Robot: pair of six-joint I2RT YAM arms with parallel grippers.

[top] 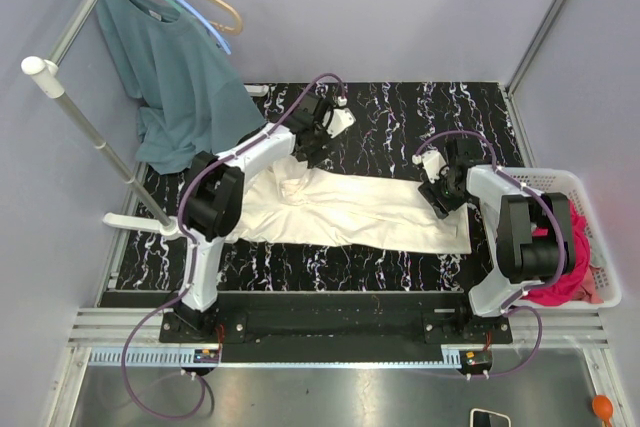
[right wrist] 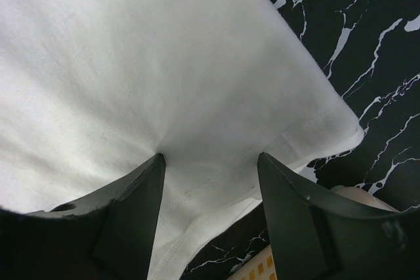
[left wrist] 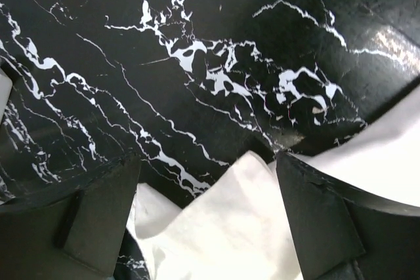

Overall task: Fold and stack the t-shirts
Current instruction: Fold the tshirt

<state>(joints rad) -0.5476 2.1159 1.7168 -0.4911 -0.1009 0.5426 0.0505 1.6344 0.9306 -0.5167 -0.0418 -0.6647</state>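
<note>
We note L tool (left wrist: 207, 160) spread wide over edge of cream tee (top: 350, 209) on worktop (top: 400, 117); R tool (right wrist: 210, 157) spread too, cloth betw. its jaws.

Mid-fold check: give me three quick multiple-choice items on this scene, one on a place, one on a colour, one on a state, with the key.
1. Where is the pink shirt?
A. on the hanger
B. in the white basket beside the right arm
C. spread on the table

2. What colour is the hanging shirt?
A. teal
B. yellow
C. red

3. How do the left gripper jaws stand?
A. clamped shut on cloth
B. wide apart over the cream shirt
C. shut on nothing

Key:
1 B: pink cloth lies inside the basket at the right.
2 A: the shirt on the rack at top left is teal.
3 B: the left wrist view shows a wide gap between the jaws, with nothing clamped.
</note>
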